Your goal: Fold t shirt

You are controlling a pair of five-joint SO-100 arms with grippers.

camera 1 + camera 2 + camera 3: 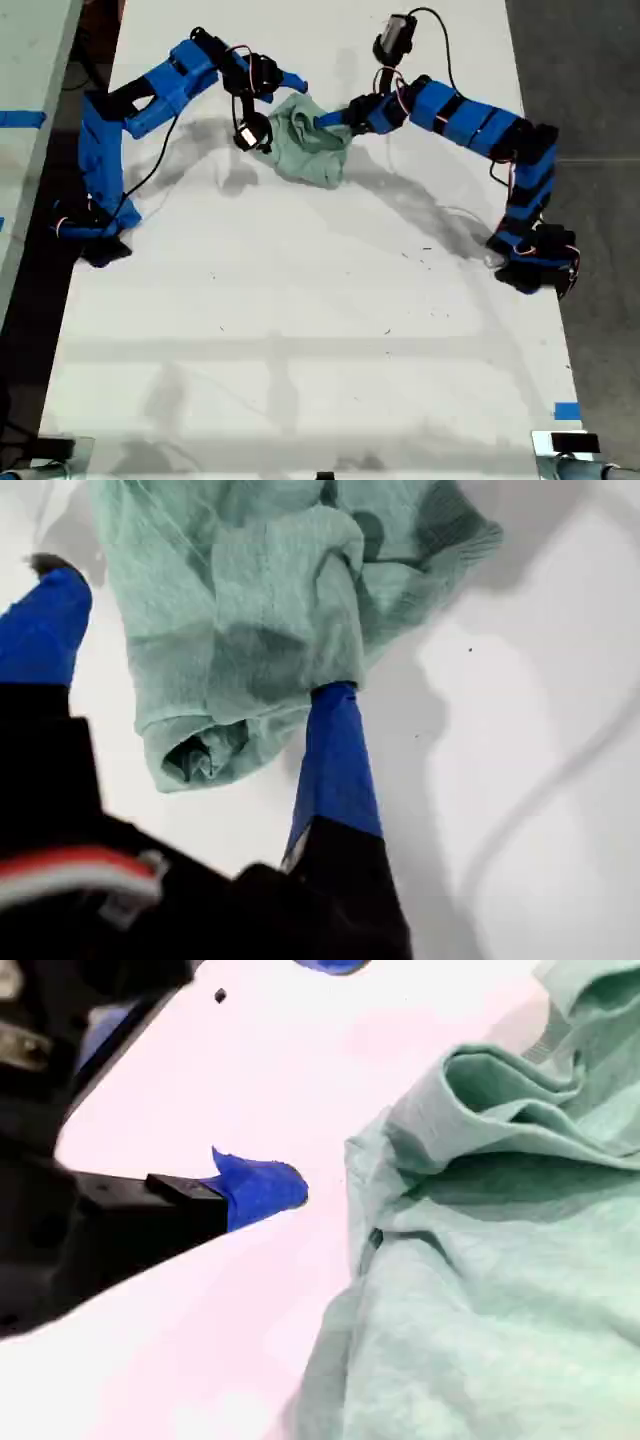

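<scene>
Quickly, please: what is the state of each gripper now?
My first gripper: open, part of the t shirt between its jaws.
My second gripper: open, holding nothing.

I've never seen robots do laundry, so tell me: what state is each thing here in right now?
t shirt: crumpled in a heap on the table, not folded.
my first pincer: open, one finger against the cloth's edge.
my second pincer: open, beside the cloth, holding nothing.
</scene>
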